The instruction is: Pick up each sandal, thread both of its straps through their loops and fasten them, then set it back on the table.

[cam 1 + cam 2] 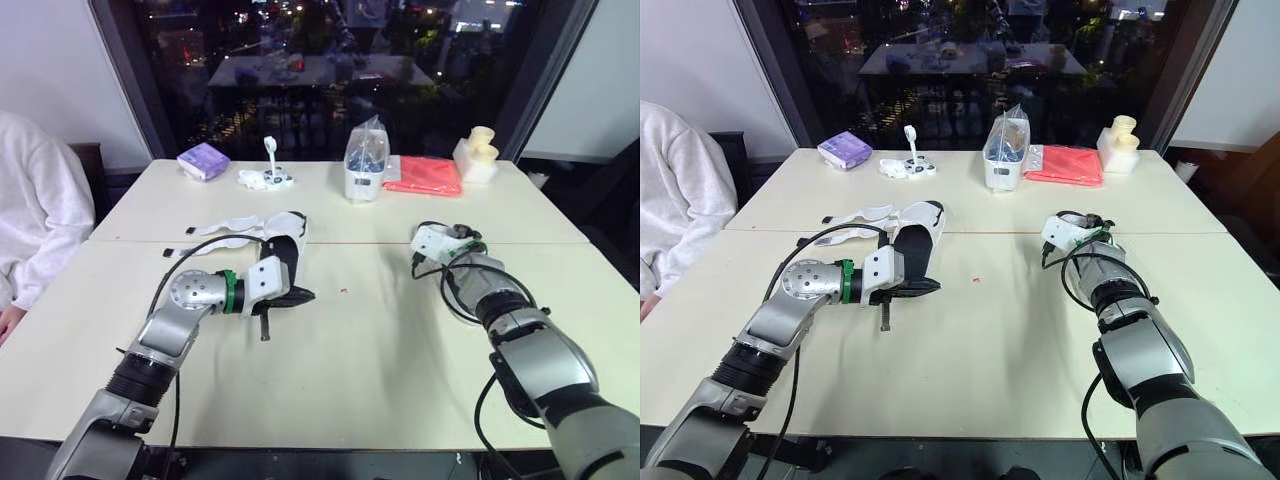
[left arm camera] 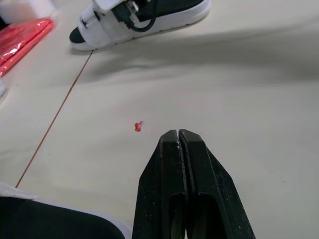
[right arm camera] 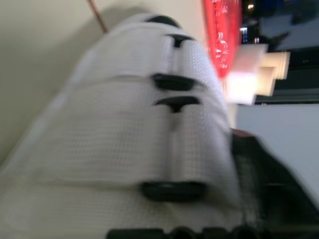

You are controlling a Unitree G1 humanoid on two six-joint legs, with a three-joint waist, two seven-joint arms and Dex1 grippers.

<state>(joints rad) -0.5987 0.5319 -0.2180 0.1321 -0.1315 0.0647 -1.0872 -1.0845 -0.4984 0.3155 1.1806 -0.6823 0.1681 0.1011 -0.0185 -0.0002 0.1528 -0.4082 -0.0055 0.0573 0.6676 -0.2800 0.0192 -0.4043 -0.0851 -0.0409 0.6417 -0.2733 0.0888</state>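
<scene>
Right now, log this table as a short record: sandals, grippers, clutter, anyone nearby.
open sandal: on the table beside the left gripper, white straps spread loose
second sandal: under the right gripper, white straps across its top
left gripper: shut, holding nothing
right gripper: at the second sandal
far clutter: purple packet, clear tub, red cloth
nearby: person's white sleeve, robot's left side

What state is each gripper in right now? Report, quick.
Left gripper: shut, holding nothing.
Right gripper: up against a sandal; cannot be told whether open or closed.
</scene>
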